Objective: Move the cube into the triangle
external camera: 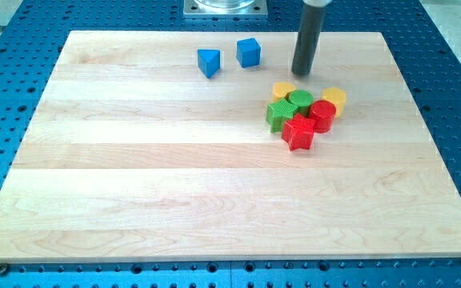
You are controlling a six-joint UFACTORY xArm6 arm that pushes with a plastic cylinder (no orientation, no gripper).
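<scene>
On the wooden board (134,184), going from the view's left, the first thing is the blue triangle (208,62), sitting near the board's top edge at about 11 o'clock from the board's centre. Just beside it, at its 3 o'clock and slightly higher, sits the blue cube (249,52); a narrow strip of bare wood shows between them, so the two are apart, not touching. Further right, at the cube's 3 o'clock, the dark rod comes down from the view's top, and my tip (302,74) rests on the board, clear of every block. The arm carries no claw, so there is nothing spread or pinching to report; the tip touches nothing. At the tip's 6 o'clock lies a tight cluster: a yellow block (283,90) at its top left, a green cylinder (299,99), a ridged green block (278,115), a red star-like block (298,133) at the bottom, a red cylinder (322,114), and a yellow cylinder (334,99) rightmost.
</scene>
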